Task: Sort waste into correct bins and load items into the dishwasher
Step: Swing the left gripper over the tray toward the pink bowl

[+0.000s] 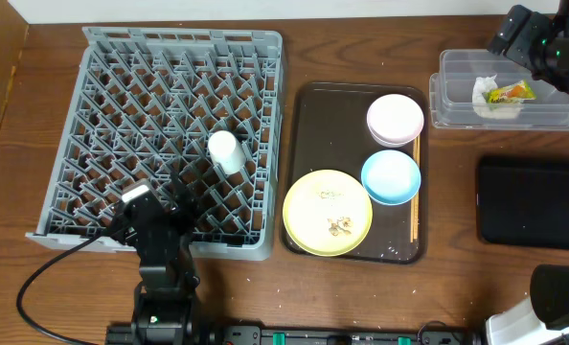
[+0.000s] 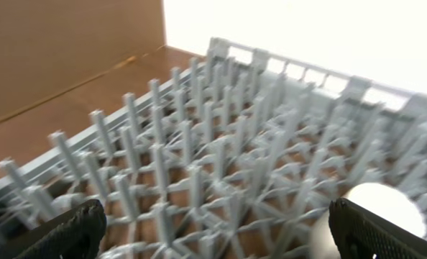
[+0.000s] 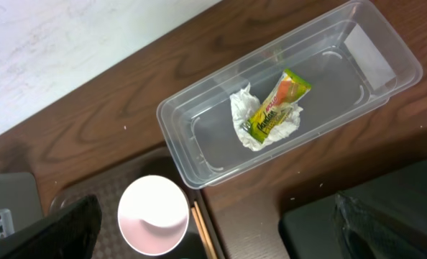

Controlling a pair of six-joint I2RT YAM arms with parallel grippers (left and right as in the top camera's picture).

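Only the tips of the two dark fingers of the left pincer point(image 2: 224, 234) are shown in its wrist view, cut off at the lower edge. They are spread wide and released, with nothing between them. Just ahead of its right finger one white cup point(image 2: 375, 208) is seen, blurred and half cropped, resting among the pegs of the grey dish rack point(image 2: 221, 47).

The right pincer point(image 3: 217, 230) is likewise released and empty. Ahead of it lies the clear tub point(image 3: 199, 144), in which one crumpled tissue point(image 3: 246, 122) is contained with one wrapper point(image 3: 278, 104) on top.

Near that pincer one pink bowl point(image 3: 154, 214) is whole and the chopsticks point(image 3: 201, 230) are partly cropped, and one black tray point(image 3: 386, 183) is partly hidden by a fingertip.

On the brown serving tray point(image 1: 332, 125), one blue bowl point(image 1: 391, 177) and one yellow plate point(image 1: 308, 206) bearing crumbs point(image 1: 340, 226) are counted. All is carried by the bench point(image 1: 361, 297).
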